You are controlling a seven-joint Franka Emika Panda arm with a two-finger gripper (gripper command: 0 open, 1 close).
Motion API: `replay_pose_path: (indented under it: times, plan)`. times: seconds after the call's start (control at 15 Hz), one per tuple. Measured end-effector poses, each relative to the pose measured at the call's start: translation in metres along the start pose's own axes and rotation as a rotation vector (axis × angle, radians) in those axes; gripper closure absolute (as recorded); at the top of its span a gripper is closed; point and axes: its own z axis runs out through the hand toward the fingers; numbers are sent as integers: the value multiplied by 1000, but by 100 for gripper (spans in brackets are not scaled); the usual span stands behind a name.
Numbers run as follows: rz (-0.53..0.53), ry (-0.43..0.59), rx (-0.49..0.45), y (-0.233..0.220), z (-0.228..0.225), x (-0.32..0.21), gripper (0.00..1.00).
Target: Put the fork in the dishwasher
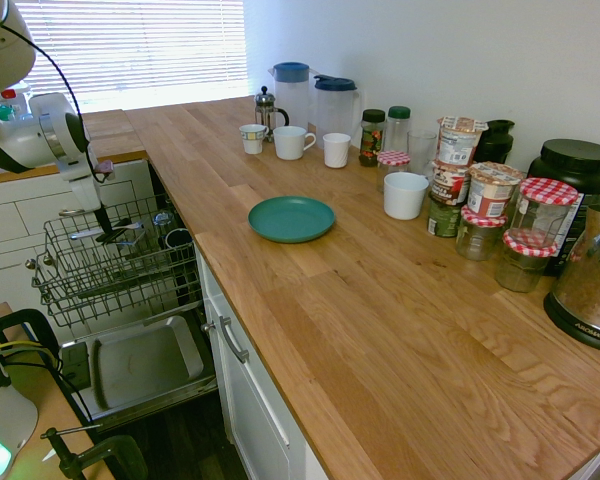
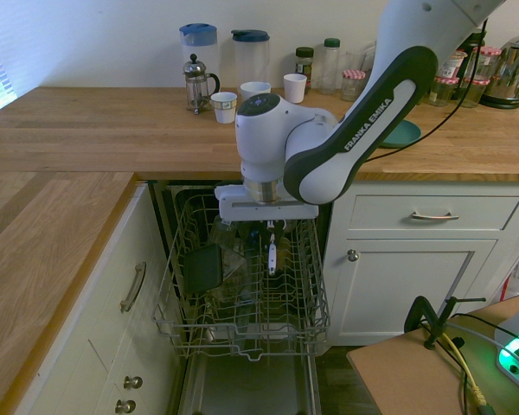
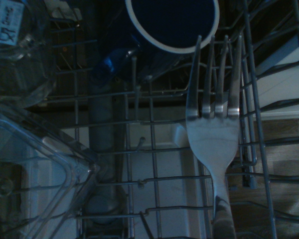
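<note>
In the first exterior view, the arm [image 1: 55, 135] comes in from the left and reaches down into the pulled-out rack [image 1: 115, 265] of the dishwasher [image 1: 145, 360], whose door lies open below. To the right, on the wooden tabletop [image 1: 380, 330], sits a teal plate [image 1: 291, 218], then a white mug [image 1: 405, 195] and a cluster of jars [image 1: 500, 215].

In the second exterior view, a dark container [image 2: 203, 268] stands in the left part of the rack. Right of it, the gripper [image 2: 272, 240] hangs inside the rack with its fingers closed on the handle of the fork [image 2: 272, 257], which is held roughly level, tines pointing sideways, above the rack's wires. A white cabinet [image 2: 428, 259] stands to the right.

In the wrist view, a clear plastic container [image 3: 35, 174] lies at the left, a blue cup with a white rim [image 3: 172, 22] sits further along in the rack, and the fork shows at the right, tines over the wires.
</note>
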Motion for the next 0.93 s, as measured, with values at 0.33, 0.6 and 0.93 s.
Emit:
replay_pose_path:
  times: [0.33,0.6,0.93]
  plan:
    - [-4,-21,-24,-3,43,5,100]
    - [-16,-40,-27,0,62,-1,100]
    - [-23,-62,-41,2,93,2,100]
